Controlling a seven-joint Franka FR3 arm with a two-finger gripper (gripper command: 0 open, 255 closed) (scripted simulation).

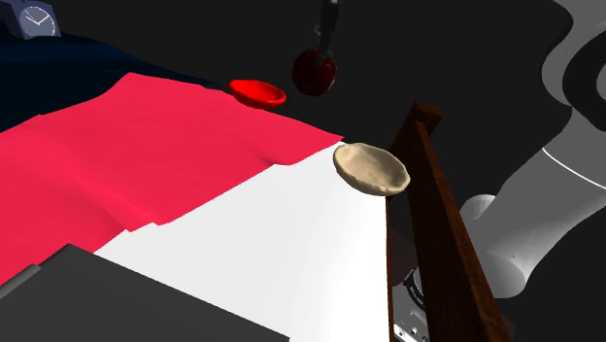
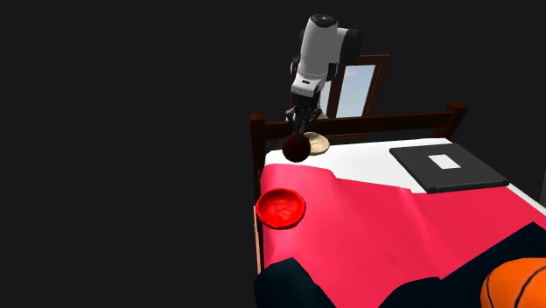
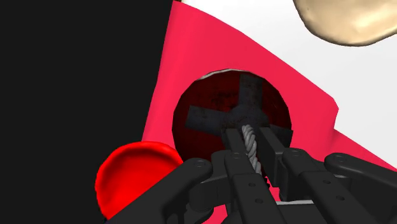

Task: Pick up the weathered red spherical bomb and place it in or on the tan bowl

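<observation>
The dark red spherical bomb point(image 1: 314, 73) point(image 2: 296, 149) point(image 3: 216, 108), crossed by a dark grey band, hangs in the air over the bed's edge. My gripper point(image 1: 326, 39) point(image 2: 300, 129) point(image 3: 253, 143) is shut on the rope fuse at its top. The tan bowl point(image 1: 371, 167) point(image 2: 317, 143) point(image 3: 350, 19) sits on the white sheet close to the wooden headboard, a short way from the bomb and lower than it. In the second exterior view the bomb partly covers the bowl.
A shiny red bowl point(image 1: 258, 92) point(image 2: 281, 208) point(image 3: 130, 178) lies at the red blanket's point(image 1: 146, 155) edge. The wooden headboard point(image 1: 437, 214) stands just beside the tan bowl. A dark flat slab point(image 2: 446, 166) lies on the sheet, and a basketball point(image 2: 521, 284) is at the bed's foot.
</observation>
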